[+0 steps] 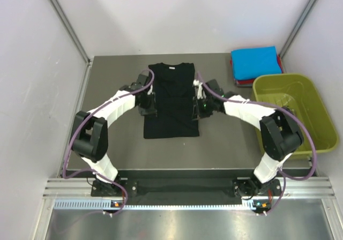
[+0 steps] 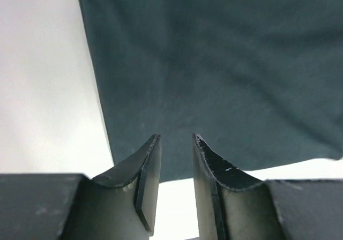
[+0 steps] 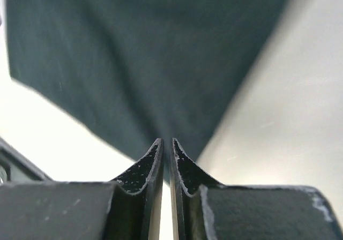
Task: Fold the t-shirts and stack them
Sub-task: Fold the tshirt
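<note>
Lying flat mid-table with its sleeves already tucked in, the black t-shirt (image 1: 171, 99) has the right gripper (image 3: 166, 150) nearly shut but empty above its edge while the left gripper (image 2: 176, 143) sits parted and grasping nothing. The grey table (image 1: 225, 143), walled by pale panels, also holds the blue t-shirt (image 1: 255, 62) on the red t-shirt (image 1: 245, 82) at its far right, beside an olive basket (image 1: 316, 133).

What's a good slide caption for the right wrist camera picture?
Right gripper hovering empty over an edge of the black t-shirt on the table.
</note>
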Robot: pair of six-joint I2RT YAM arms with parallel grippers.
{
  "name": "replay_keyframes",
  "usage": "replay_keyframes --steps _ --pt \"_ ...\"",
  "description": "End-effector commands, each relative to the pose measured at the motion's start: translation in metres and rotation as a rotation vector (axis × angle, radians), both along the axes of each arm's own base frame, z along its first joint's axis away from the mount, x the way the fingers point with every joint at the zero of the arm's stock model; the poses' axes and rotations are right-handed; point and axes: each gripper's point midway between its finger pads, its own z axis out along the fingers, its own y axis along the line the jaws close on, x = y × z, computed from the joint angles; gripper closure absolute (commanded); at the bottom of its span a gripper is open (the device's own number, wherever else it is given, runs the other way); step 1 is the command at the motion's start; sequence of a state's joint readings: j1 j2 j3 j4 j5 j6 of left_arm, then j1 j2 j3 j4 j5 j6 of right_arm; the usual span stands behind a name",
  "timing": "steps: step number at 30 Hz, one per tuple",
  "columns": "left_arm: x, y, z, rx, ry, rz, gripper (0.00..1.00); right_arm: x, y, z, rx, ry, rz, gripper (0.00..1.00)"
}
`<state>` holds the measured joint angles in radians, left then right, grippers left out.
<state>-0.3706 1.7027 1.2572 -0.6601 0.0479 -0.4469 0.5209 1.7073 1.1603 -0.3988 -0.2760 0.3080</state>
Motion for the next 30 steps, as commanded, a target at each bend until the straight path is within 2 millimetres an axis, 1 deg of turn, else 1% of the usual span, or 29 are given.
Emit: replay_keyframes --steps 1,2,3,4,5,6,8,9,11,12,13,14,15,16,17,18,19,20,21,22,23,24,28,30 --pt "-0.025 0.009 -0.028 0.013 0.082 0.066 0.65 -0.029 0.015 -0.018 0.006 0.034 0.015 0.91" --pt "-0.031 0.014 -0.036 0.035 0.103 0.08 0.65 -0.032 0.017 -0.023 0.009 0.034 0.012 0.91" --pt "-0.046 0.021 -0.049 0.059 0.144 0.093 0.65 -0.044 0.013 -0.039 -0.013 0.063 0.018 0.91" --pt "-0.05 0.029 -0.053 0.089 0.139 0.125 0.65 -0.047 0.01 -0.047 -0.024 0.07 0.016 0.91" --pt "-0.056 0.032 -0.058 0.101 0.15 0.134 0.65 -0.049 0.008 -0.053 -0.034 0.072 0.009 0.91" --pt "-0.069 0.038 -0.068 0.122 0.179 0.149 0.65 -0.057 -0.001 -0.067 -0.069 0.092 -0.003 0.91" --pt "-0.08 0.042 -0.072 0.146 0.194 0.154 0.65 -0.064 -0.008 -0.075 -0.092 0.103 -0.003 0.91" --pt "-0.082 0.042 -0.072 0.148 0.196 0.151 0.65 -0.064 -0.008 -0.07 -0.086 0.088 -0.001 0.9" --pt "-0.083 0.045 -0.063 0.168 0.183 0.152 0.65 -0.065 -0.012 -0.063 -0.096 0.076 -0.004 0.87" --pt "-0.081 0.047 -0.052 0.177 0.172 0.15 0.65 -0.061 -0.011 -0.05 -0.083 0.044 -0.009 0.86" --pt "-0.074 0.046 -0.044 0.176 0.14 0.152 0.65 -0.06 -0.011 -0.044 -0.077 0.031 -0.012 0.85" --pt "-0.071 0.049 -0.032 0.195 0.127 0.156 0.64 -0.06 -0.013 -0.037 -0.077 0.026 -0.02 0.83" --pt "-0.07 0.051 -0.026 0.205 0.117 0.142 0.63 -0.059 -0.012 -0.026 -0.063 0.003 -0.024 0.81" --pt "-0.07 0.053 -0.018 0.209 0.101 0.14 0.62 -0.061 -0.014 -0.022 -0.061 0.002 -0.029 0.75" --pt "-0.073 0.056 -0.016 0.22 0.106 0.138 0.61 -0.064 -0.019 -0.022 -0.074 0.007 -0.042 0.71" --pt "-0.076 0.055 -0.017 0.21 0.112 0.125 0.6 -0.065 -0.021 -0.016 -0.069 -0.004 -0.046 0.69" --pt "-0.077 0.055 -0.018 0.175 0.117 0.126 0.59 -0.067 -0.022 -0.016 -0.071 -0.005 -0.049 0.66" --pt "-0.085 0.055 -0.026 0.144 0.146 0.122 0.59 -0.07 -0.026 -0.019 -0.078 -0.001 -0.056 0.64" --pt "-0.085 0.042 -0.026 0.052 0.154 0.099 0.58 -0.07 -0.028 -0.02 -0.077 -0.002 -0.058 0.63" --pt "-0.084 0.042 -0.026 0.02 0.152 0.106 0.57 -0.07 -0.028 -0.021 -0.075 -0.001 -0.06 0.61" --pt "-0.087 0.041 -0.03 0.004 0.162 0.103 0.57 -0.07 -0.029 -0.024 -0.075 0.006 -0.065 0.6" --pt "-0.085 0.038 -0.03 -0.016 0.156 0.092 0.56 -0.072 -0.029 -0.03 -0.075 0.029 -0.059 0.59" --pt "-0.084 0.044 -0.038 -0.01 0.177 0.106 0.56 -0.071 -0.028 -0.043 -0.072 0.058 -0.056 0.57" --pt "-0.089 0.045 -0.047 -0.022 0.2 0.111 0.55 -0.071 -0.03 -0.049 -0.07 0.074 -0.063 0.56"
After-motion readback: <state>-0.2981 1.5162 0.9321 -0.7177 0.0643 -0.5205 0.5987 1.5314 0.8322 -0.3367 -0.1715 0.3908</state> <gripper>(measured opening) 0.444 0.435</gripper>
